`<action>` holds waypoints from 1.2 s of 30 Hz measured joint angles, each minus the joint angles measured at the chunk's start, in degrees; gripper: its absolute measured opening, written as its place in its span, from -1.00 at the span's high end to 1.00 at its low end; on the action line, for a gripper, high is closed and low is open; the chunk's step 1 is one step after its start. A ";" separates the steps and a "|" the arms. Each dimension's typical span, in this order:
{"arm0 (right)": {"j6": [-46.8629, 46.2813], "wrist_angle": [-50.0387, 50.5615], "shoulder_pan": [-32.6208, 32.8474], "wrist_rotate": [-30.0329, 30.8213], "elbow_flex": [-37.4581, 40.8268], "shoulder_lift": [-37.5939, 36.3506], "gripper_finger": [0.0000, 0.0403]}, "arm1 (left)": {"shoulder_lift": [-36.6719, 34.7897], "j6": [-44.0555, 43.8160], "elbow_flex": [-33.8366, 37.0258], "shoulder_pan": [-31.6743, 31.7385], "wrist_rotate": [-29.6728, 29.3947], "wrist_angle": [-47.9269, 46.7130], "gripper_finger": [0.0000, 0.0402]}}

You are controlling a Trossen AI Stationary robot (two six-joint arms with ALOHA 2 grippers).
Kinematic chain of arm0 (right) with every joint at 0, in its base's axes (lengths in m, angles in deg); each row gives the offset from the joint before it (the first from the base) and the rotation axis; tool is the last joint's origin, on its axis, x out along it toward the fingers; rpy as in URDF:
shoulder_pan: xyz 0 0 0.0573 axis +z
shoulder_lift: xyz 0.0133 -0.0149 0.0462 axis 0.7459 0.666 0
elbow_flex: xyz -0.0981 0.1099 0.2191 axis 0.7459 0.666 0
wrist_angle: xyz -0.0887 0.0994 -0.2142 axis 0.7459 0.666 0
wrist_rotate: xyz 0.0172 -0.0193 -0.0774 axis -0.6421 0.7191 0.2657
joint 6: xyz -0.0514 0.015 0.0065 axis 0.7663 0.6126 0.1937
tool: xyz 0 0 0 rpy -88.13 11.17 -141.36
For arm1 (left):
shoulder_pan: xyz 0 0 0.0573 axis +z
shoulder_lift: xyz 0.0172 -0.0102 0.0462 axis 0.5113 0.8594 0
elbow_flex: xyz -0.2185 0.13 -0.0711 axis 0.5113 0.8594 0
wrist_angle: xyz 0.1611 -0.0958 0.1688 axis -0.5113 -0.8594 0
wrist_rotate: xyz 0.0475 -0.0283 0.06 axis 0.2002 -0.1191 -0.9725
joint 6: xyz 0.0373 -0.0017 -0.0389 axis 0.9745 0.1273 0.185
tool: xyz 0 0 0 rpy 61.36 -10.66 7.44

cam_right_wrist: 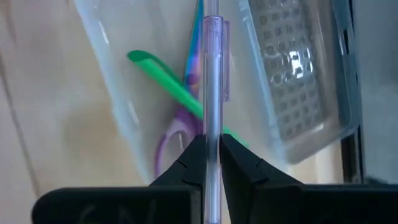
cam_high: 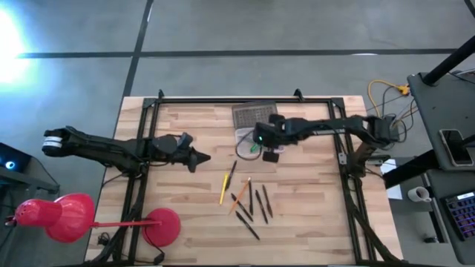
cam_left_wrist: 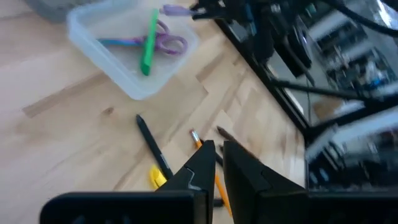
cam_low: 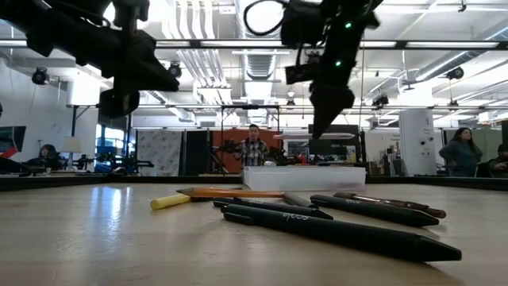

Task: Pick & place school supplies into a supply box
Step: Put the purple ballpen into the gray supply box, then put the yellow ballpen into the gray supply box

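Observation:
The supply box (cam_high: 245, 135) is a clear case on the table's far middle, with its grey ribbed lid (cam_high: 254, 115) lying open behind it. Inside lie a green pen (cam_right_wrist: 161, 78) and purple-handled scissors (cam_right_wrist: 169, 142). My right gripper (cam_high: 257, 139) hovers over the box, shut on a clear, pale-purple pen (cam_right_wrist: 213, 68). My left gripper (cam_high: 202, 157) is shut and empty, above the table left of the box. Several loose pens and pencils (cam_high: 249, 202), dark, orange and yellow, lie flat nearer the front edge. My right gripper pinches the pale-purple pen between its two fingers (cam_right_wrist: 194, 155), on the barrel just behind the clip (cam_right_wrist: 213, 130). The fingers come from above. The pen sticks out past the fingertips and is lifted clear above the open box.
A black frame (cam_high: 141, 185) runs along the table's left, right and far sides. A red lamp (cam_high: 67, 219) stands at the near left corner. Cables (cam_high: 386, 93) hang off the far right. People stand in the room beyond the table (cam_low: 254, 147).

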 joint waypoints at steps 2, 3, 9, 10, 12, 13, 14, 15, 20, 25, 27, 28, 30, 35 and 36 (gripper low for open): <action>3.39 0.00 -2.49 -2.83 -2.05 1.98 0.90 | 0.15 -2.07 0.00 0.00 -2.16 -0.06 0.92; 4.75 0.04 -3.45 -3.98 -2.93 3.06 0.89 | 0.15 -3.00 0.00 0.00 -3.06 -0.06 0.92; 10.56 0.41 -5.08 -6.06 -6.75 8.85 0.85 | 0.15 -5.91 0.00 0.00 -5.27 -0.04 0.92; 11.01 0.63 -5.14 -7.09 -6.83 9.56 0.82 | 0.15 -6.06 0.00 0.00 -5.28 -0.04 0.92; 11.64 0.91 -5.07 -7.85 -6.83 10.48 0.75 | 0.26 -6.51 0.00 0.00 -5.38 -0.02 0.92; 11.62 0.87 -4.90 -7.59 -6.73 10.60 0.70 | 0.26 -6.99 0.00 0.00 -5.38 -0.07 0.92; 11.49 0.91 -4.75 -7.12 -6.62 10.60 0.66 | 0.26 -7.39 0.00 0.00 -5.38 -0.06 0.92; 11.04 0.90 -4.54 -6.63 -6.53 10.34 0.61 | 0.26 -7.49 0.00 0.00 -5.38 -0.02 0.92; 8.63 0.85 -4.03 -6.05 -6.28 8.57 0.40 | 0.26 -7.54 0.00 0.00 -5.38 -0.04 0.92; 4.39 1.65 -3.35 -5.77 -6.25 5.11 0.25 | 0.32 -7.48 0.04 0.00 -5.34 -0.14 0.92; 1.01 2.08 -2.70 -5.25 -6.21 3.44 0.21 | 0.72 -7.55 0.04 0.00 -5.18 -1.48 0.92; -1.13 2.12 -2.34 -4.27 -6.21 2.76 0.20 | 1.09 -8.00 -0.02 0.00 -5.18 -3.29 0.92; -6.32 2.12 -1.52 -2.87 -6.03 1.49 0.19 | 2.50 -9.71 -0.93 -0.02 -5.17 -7.98 0.92; -19.21 3.89 1.67 -2.77 -5.94 0.26 0.20 | 8.59 -11.00 -4.73 -1.83 -4.31 -14.19 0.92; -21.76 4.56 2.60 -2.77 -5.94 0.22 0.20 | 9.83 -10.87 -5.42 -2.34 -4.26 -14.11 0.92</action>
